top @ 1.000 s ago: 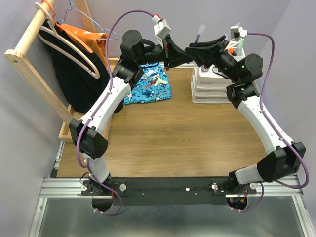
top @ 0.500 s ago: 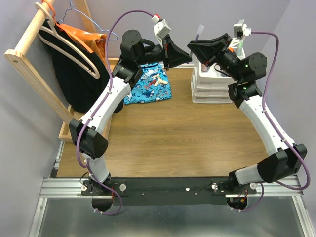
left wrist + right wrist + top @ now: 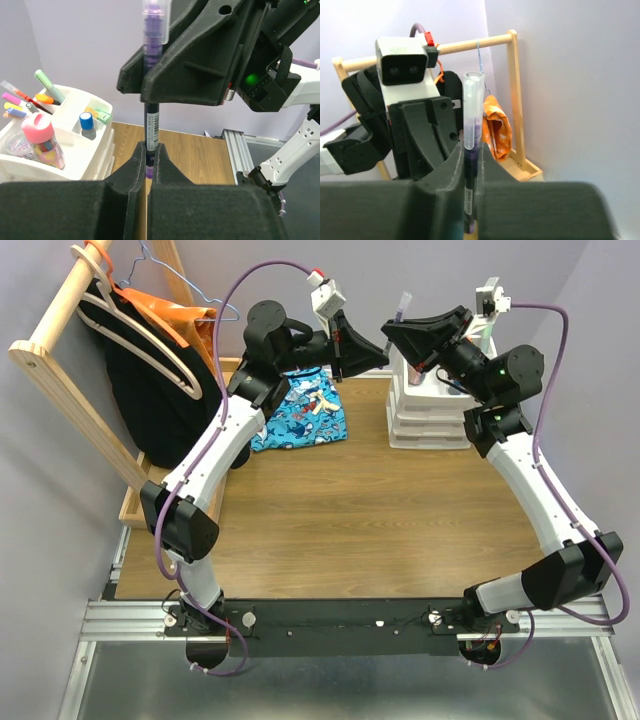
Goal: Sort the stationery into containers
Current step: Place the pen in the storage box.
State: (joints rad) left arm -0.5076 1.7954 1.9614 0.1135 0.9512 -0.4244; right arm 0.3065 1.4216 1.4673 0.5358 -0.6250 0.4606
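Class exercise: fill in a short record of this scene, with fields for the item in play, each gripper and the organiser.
item in play: purple pen with a clear cap, upright
left gripper: shut on the pen's lower end
right gripper: shut on the pen below its cap
white plastic desk organiser: top compartments hold highlighters and a pink-capped jar
stage: pen held by both grippers, not yet in a compartment

Brown wooden table (image 3: pixel 340 520) carried a white desk organiser (image 3: pixel 425 428) at its far right, a blue patterned cloth (image 3: pixel 300 420) lying left of the organiser, and a wooden tray (image 3: pixel 129 506) farther left at the edge.
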